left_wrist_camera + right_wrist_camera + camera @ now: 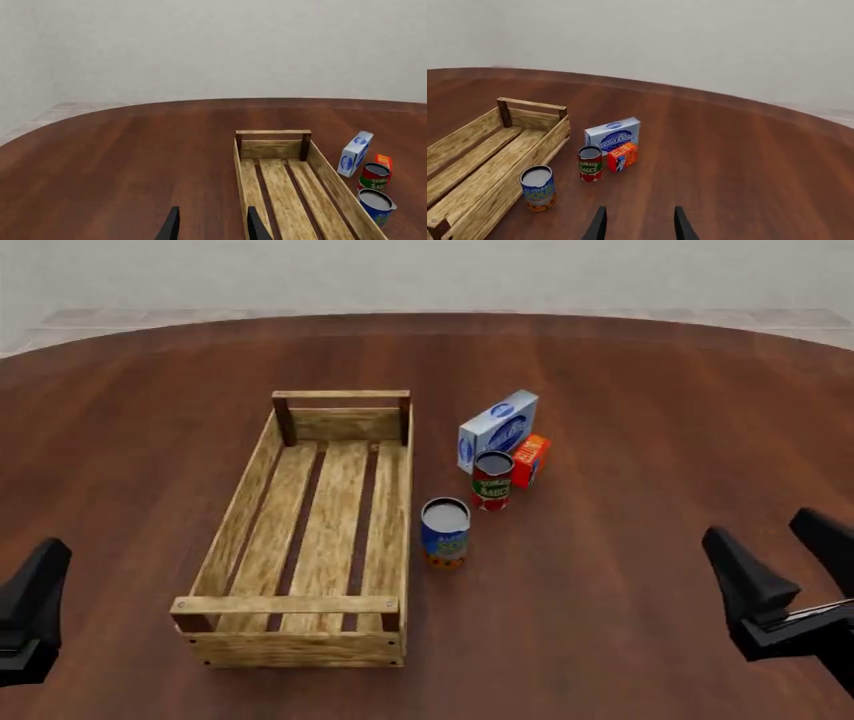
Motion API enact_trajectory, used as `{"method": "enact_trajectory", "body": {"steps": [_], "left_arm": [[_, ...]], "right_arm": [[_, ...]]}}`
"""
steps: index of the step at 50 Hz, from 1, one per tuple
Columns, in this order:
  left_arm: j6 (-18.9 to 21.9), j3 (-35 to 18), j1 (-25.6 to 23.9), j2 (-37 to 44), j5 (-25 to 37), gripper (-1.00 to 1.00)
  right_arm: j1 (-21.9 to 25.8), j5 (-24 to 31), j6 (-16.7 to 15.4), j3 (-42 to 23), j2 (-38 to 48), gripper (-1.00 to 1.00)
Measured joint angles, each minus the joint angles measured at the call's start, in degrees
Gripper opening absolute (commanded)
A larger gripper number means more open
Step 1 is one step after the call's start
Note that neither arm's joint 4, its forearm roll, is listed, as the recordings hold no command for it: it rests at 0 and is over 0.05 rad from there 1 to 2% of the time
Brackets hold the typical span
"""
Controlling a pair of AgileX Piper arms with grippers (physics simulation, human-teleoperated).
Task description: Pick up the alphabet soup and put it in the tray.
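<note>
- Plainly, the alphabet soup (445, 531) stands just beside the tray (243, 508); a reaching right hand (783, 570), fingers apart and empty, could topple it.
- The red-and-green can (491, 480) stands near enough to get knocked.

Not much is readable here tbh. The red-and-green can (590, 163) says "TOMATO SAUCE" on its label. The white-and-blue box (614, 134) has script that looks like "Cream Cheese". Lettering on the alphabet soup (538, 188) and the orange box (623, 156) is too blurry.
</note>
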Motion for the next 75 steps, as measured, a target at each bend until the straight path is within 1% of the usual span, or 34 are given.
{"method": "enact_trajectory", "body": {"steps": [17, 33, 42, 58, 67, 75], "left_arm": [[0.0, 0.0, 0.0, 0.0, 0.0, 1.0], [0.0, 0.0, 0.0, 0.0, 0.0, 1.0], [0.0, 0.0, 0.0, 0.0, 0.0, 1.0], [0.0, 0.0, 0.0, 0.0, 0.0, 1.0], [0.0, 0.0, 0.0, 0.0, 0.0, 1.0], [0.0, 0.0, 0.0, 0.0, 0.0, 1.0]], "right_arm": [[3.9, -4.0, -1.3, -1.0, 6.5, 1.0], [7.7, -11.8, -1.7, -0.4, 15.8, 1.0], [9.6, -16.6, -1.2, -0.6, 22.3, 1.0], [13.0, -22.9, -0.4, -2.1, 32.1, 1.0], [14.8, -26.1, 1.0, -3.0, 37.1, 1.0], [16.2, -28.2, 1.4, -4.0, 40.9, 1.0]]}}
